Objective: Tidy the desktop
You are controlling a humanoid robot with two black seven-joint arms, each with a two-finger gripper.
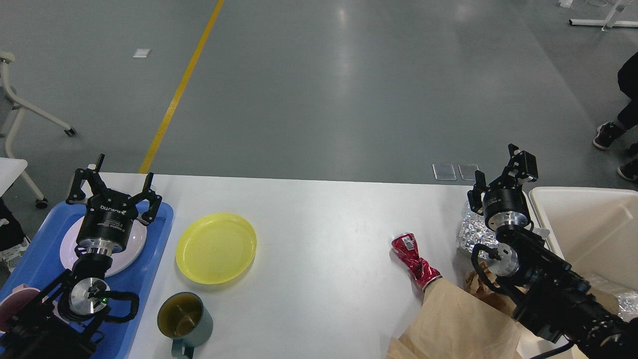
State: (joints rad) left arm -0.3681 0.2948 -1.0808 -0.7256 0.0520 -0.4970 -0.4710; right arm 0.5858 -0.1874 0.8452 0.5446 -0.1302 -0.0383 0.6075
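The white desktop (324, 209) spans the view. On it lie a yellow plate (216, 248), a dark green mug (184, 319), a crushed red can (414, 260), a crumpled foil lump (468, 230) and a brown paper bag (456, 324). My left gripper (115, 185) hangs open over the blue tray (154, 249), above a pale plate (124, 254), with nothing between its fingers. My right gripper (498, 174) is open and empty above the foil lump, beside the cream bin (593, 224).
A pink bowl (15, 301) sits at the tray's near left corner. More foil lies in the bin by my right arm. A white table on wheels stands at the far left, and a person's shoes show at the far right.
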